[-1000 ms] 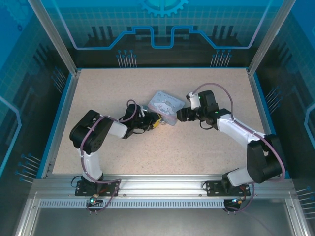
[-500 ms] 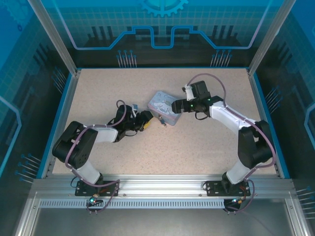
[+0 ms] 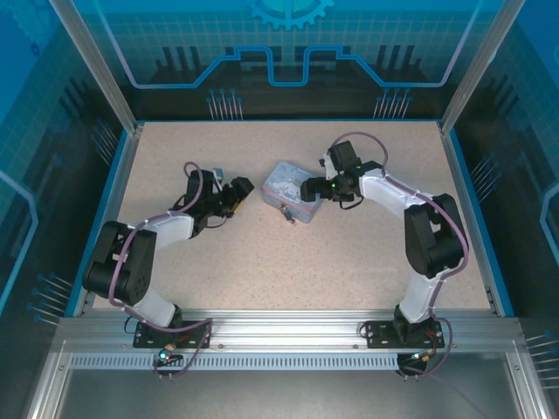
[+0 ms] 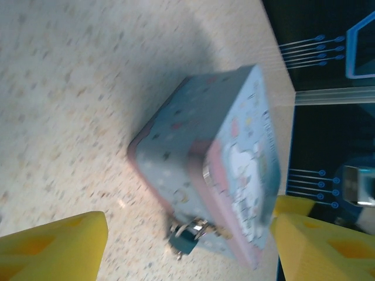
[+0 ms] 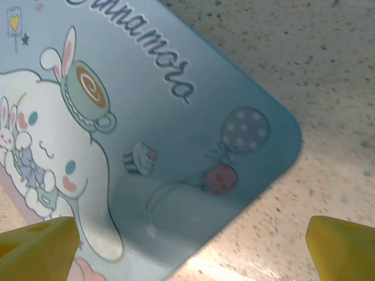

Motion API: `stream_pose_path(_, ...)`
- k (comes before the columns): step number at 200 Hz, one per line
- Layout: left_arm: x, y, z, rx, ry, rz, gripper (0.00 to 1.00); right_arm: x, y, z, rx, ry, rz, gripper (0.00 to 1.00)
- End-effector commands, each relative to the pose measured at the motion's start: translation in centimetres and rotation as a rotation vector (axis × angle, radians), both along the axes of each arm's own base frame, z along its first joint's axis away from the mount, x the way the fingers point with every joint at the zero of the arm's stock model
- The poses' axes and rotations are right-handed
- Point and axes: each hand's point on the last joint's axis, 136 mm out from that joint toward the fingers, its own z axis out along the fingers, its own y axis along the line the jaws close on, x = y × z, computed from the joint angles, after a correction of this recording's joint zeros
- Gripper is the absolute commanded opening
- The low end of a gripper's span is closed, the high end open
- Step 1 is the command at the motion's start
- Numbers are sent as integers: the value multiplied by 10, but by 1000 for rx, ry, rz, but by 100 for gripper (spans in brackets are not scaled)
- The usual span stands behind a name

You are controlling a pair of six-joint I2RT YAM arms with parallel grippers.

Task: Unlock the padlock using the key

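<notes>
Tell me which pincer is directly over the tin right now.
The right pincer: it hangs open above the lid of the tin. The left pincer, also open, sits off to one side over bare table, facing the padlock.

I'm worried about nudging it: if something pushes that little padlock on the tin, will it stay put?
The padlock hangs at the front clasp of the tin, so it would probably swing rather than hold still. It looks like small smooth metal, so it is likely stiff and slippery. The tin lies flat on the table, so a push may slide it.
</notes>
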Motion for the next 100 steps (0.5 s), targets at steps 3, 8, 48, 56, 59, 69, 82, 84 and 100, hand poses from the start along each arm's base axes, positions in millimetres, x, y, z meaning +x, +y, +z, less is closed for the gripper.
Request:
stream_pose_path(3,4,8,22,54,-48,-18,76,20,17,5,90,-4,10,100)
stream_pose_path(8,4,10,24,58,-52,-13,76,26,20,7,100,-20,21,100)
stream_pose_path(48,-1,17,39,77,-68,-16,76,81,42,23,128,-140,114,100)
stream_pose_path(56,-2,18,40,90,-70,-19,76,92,43,26,130,-165,122,100)
stream_pose_path(59,-2,19,41,97,-71,-22,76,96,42,26,125,-171,119,100)
stream_pose_path(69,-1,19,44,118,-74,-36,76,108,36,29,102,-193,107,100)
stream_pose_path(82,2,19,48,138,-75,-55,76,118,19,39,42,-233,69,100)
stream_pose_path(84,2,19,48,141,-75,-57,76,119,16,41,32,-239,62,100)
stream_pose_path(100,9,19,50,166,-81,-69,76,116,-7,63,-12,-290,24,100)
